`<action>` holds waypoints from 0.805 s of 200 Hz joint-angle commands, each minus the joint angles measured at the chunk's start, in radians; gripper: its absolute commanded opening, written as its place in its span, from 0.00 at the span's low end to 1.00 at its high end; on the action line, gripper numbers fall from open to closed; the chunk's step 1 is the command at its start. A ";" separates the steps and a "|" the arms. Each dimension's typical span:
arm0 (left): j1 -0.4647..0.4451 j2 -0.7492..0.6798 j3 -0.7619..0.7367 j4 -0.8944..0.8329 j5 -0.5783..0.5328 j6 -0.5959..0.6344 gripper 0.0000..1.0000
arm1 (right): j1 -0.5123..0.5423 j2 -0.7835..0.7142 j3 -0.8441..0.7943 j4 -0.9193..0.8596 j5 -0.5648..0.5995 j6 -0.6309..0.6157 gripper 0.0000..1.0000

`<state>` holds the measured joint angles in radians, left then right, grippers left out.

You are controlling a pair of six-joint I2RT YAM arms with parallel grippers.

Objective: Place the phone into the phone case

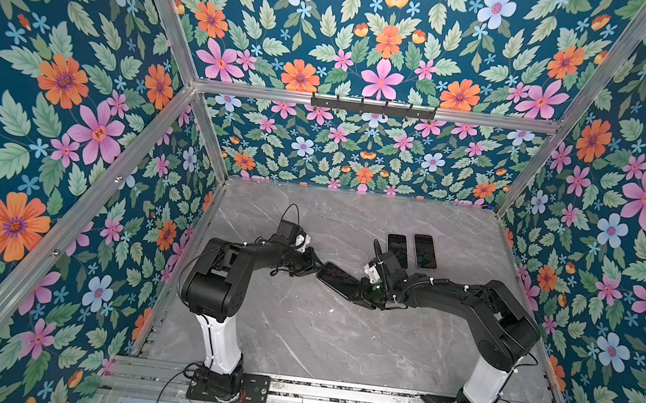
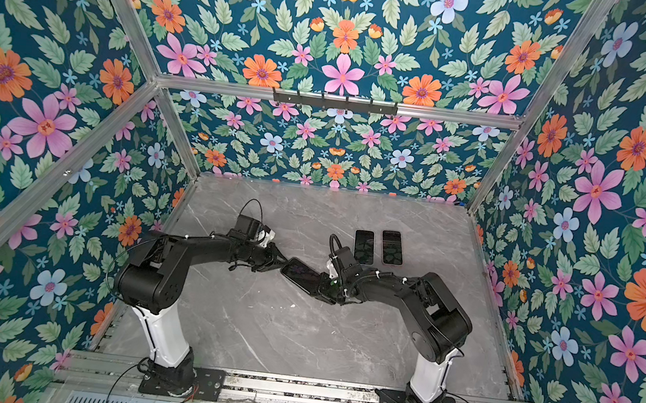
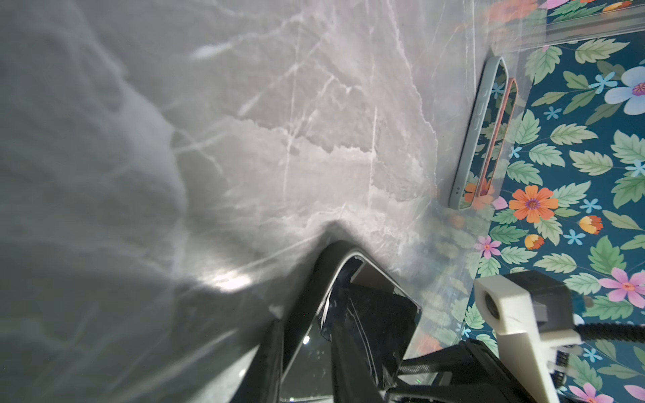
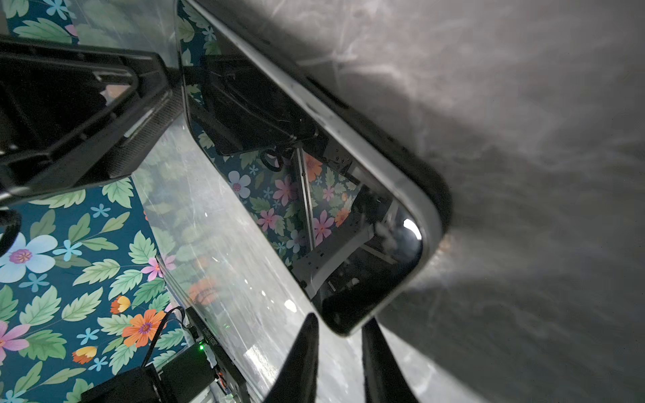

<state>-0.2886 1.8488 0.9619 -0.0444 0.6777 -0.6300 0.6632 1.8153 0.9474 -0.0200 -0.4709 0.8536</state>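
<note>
Left fingers [image 3: 267, 370] pinch one end of a phone [image 1: 339, 280] at the middle of the table [image 1: 296, 333].
Right fingers [image 4: 300, 359] straddle its other end; whether they press it I cannot tell. A grey-edged phone [image 1: 398, 250] and a pink-edged phone [image 1: 425, 252] lie flat side by side farther back, toward the right.

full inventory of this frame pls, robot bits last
phone: 1, dark screen, mid-table, between both grippers
black case: 1, black, around that phone's rim
grey-blue phone: 1, flat, far right of table
pink phone: 1, flat, beside the grey-blue one
table: 1, grey marble
hook rack: 1, black, back rail
left gripper: 1, black, clamped on case's end
right gripper: 1, black, fingers straddling the opposite end
</note>
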 commanded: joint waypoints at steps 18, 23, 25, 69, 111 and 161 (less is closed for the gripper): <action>-0.010 -0.010 -0.009 -0.005 0.045 -0.014 0.26 | 0.013 0.021 0.022 0.063 -0.014 -0.012 0.23; -0.011 -0.010 -0.011 -0.004 0.045 -0.014 0.26 | 0.015 0.024 0.025 0.063 -0.014 -0.011 0.23; -0.011 -0.010 -0.011 -0.004 0.044 -0.014 0.26 | 0.015 0.025 0.027 0.063 -0.015 -0.011 0.23; -0.010 -0.020 -0.015 -0.021 0.032 -0.005 0.26 | 0.020 0.016 0.032 0.047 -0.015 -0.016 0.23; 0.018 -0.043 0.042 -0.152 -0.061 0.060 0.28 | 0.020 -0.135 0.030 -0.172 0.060 -0.108 0.30; -0.026 0.005 0.173 -0.196 -0.106 0.078 0.36 | -0.010 -0.180 0.083 -0.293 0.112 -0.213 0.36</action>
<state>-0.2890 1.8305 1.0855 -0.1890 0.6109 -0.5873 0.6708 1.6341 1.0168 -0.2352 -0.4038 0.7086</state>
